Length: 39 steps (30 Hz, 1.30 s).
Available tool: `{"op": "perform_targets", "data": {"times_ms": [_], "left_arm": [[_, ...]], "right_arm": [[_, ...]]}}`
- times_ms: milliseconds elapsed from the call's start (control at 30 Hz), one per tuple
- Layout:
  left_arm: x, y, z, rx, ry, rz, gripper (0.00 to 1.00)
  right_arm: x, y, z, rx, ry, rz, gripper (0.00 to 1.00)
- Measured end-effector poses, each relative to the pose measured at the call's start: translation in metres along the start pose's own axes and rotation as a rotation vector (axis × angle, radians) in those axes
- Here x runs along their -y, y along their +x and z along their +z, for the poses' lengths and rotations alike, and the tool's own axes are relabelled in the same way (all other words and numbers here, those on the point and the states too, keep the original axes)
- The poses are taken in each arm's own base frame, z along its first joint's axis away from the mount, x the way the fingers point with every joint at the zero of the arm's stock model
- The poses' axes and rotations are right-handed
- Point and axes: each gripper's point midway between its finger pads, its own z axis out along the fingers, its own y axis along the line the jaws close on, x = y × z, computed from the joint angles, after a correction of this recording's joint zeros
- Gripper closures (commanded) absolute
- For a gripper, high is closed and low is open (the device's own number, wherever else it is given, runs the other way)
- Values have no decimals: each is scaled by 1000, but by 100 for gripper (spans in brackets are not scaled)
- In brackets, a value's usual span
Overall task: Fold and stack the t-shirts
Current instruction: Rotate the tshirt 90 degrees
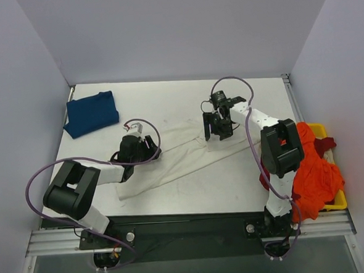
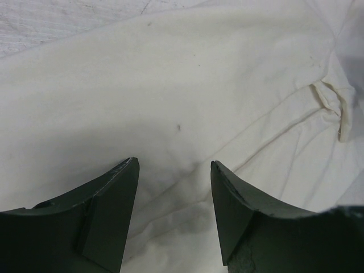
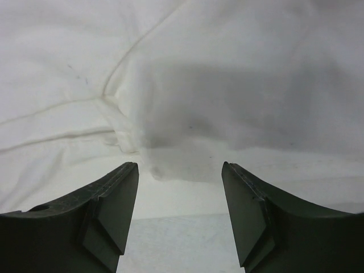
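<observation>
A cream t-shirt (image 1: 180,155) lies folded into a long band across the middle of the table. My left gripper (image 1: 147,152) is open and low over its left part; the cloth (image 2: 170,102) fills the left wrist view between the fingers. My right gripper (image 1: 217,132) is open over the shirt's right end, close above the cloth (image 3: 227,85) near its edge. A dark blue t-shirt (image 1: 92,113) lies folded at the far left. Bright orange (image 1: 313,175) and dark red (image 1: 323,145) shirts are heaped at the right.
A yellow bin (image 1: 337,200) holds the heap beyond the table's right edge. The grey table (image 1: 167,100) has walls at the back and both sides. My right arm's upper link (image 1: 281,146) stands beside the bin.
</observation>
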Motion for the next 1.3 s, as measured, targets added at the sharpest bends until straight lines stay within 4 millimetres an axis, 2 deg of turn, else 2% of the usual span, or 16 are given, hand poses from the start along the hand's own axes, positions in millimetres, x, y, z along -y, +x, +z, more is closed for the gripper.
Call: {"op": "perform_targets", "data": {"times_ms": [100,167,367,600,833,1000,1300], "left_arm": [[0,1,-1,14,8,-5,36],[0,1,-1,23,15,-13,36],[2,7,-7,41,40,-38,36],[20,28,-20,7,97,-40,36],[54,60,-36,-54,213,-48,36],[82,83,-40,-103,303,-58,36],[122,107,-38,-130,440,-94,37]], "right_arm": [[3,19,14,-46,6,12,38],[9,25,24,-72,17,29,39],[16,13,32,-71,15,72,39],[28,-28,43,-50,33,115,38],[43,-69,53,-26,59,129,38],[44,-97,61,-1,64,110,36],[39,-125,70,34,54,88,31]]}}
